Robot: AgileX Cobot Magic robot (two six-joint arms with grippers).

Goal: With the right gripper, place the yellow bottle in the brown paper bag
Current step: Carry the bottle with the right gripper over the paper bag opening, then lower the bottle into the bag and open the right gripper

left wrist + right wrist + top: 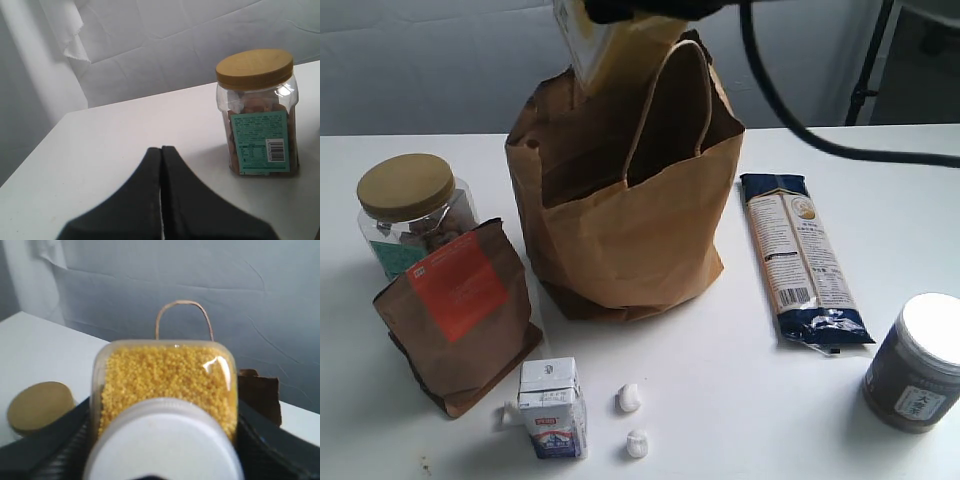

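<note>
The yellow bottle (610, 45) is held clamped in the right gripper (650, 8), tilted, just above the open mouth of the brown paper bag (630, 230), which stands mid-counter (740, 400). The left gripper (161, 165) is seen with its fingers together, empty.

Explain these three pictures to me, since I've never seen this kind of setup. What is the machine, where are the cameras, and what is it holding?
This is a robot with two arms working at a white table. The wide picture comes from a camera off the arms. The other two come from a camera on each wrist. The right gripper is clamped on the yellow bottle, which hangs above the open top of the brown paper bag. The left gripper is shut and empty, and a gold-lidded jar stands ahead of it. Also on the table are a brown pouch, a small carton, a long dark packet and a dark jar with a white lid.
</note>
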